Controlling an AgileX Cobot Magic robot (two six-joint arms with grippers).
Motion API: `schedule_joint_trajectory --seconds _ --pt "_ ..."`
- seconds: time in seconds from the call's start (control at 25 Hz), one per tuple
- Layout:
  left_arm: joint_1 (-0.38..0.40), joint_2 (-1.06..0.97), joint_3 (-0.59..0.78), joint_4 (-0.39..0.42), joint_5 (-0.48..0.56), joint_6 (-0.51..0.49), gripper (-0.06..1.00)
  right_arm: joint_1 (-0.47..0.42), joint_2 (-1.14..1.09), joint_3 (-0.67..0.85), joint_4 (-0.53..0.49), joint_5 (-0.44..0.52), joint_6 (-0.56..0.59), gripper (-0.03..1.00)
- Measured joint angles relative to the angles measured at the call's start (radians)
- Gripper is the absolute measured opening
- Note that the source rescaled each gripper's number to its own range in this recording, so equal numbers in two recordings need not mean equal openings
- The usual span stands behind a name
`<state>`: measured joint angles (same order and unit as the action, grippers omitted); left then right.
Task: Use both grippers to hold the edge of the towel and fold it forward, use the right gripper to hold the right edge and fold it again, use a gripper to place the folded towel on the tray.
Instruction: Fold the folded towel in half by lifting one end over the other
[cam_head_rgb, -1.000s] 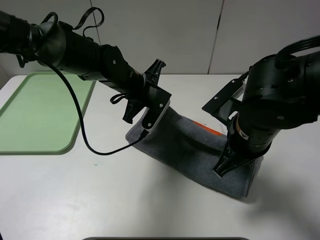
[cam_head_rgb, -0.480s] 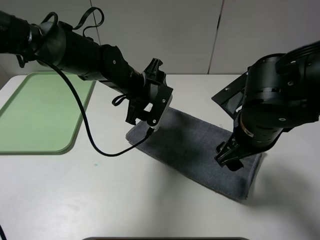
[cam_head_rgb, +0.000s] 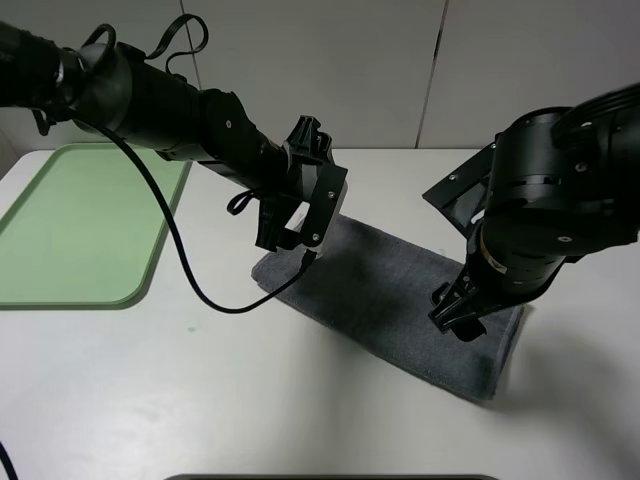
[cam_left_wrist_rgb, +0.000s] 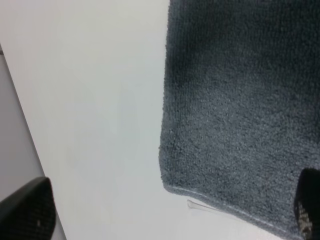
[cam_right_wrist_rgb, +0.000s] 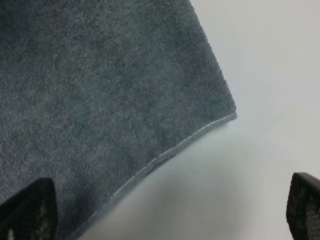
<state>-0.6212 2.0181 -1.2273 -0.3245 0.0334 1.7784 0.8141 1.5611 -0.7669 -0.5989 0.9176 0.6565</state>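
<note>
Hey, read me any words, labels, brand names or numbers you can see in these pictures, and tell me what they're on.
None: no readable writing shows on the towel, the tray, the table, the left arm or the right arm.

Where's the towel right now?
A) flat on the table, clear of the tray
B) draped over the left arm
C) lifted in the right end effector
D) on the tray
A: the towel lies flat on the table, grey face up, well apart from the tray, which holds nothing.
</note>
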Motion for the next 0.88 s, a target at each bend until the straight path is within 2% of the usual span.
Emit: schedule_joint_trajectory --seconds 0.6,0.72,0.8,0.88 --pt "0.0 -0.029 0.0 0.003 0.001 -0.02 1.0 0.0 0.0 0.0 0.0 0.024 0.002 1.0" --pt "0.0 -0.069 0.0 0.004 0.001 -0.039 1.0 0.0 -0.005 0.0 0.0 0.025 0.002 1.0" --pt "0.0 -0.145 0.0 0.004 0.004 -0.103 1.0 0.0 -0.02 0.0 0.0 0.025 0.002 1.0" --pt "0.0 -0.167 0.0 0.004 0.012 -0.127 1.0 0.0 -0.045 0.0 0.0 0.025 0.003 1.0"
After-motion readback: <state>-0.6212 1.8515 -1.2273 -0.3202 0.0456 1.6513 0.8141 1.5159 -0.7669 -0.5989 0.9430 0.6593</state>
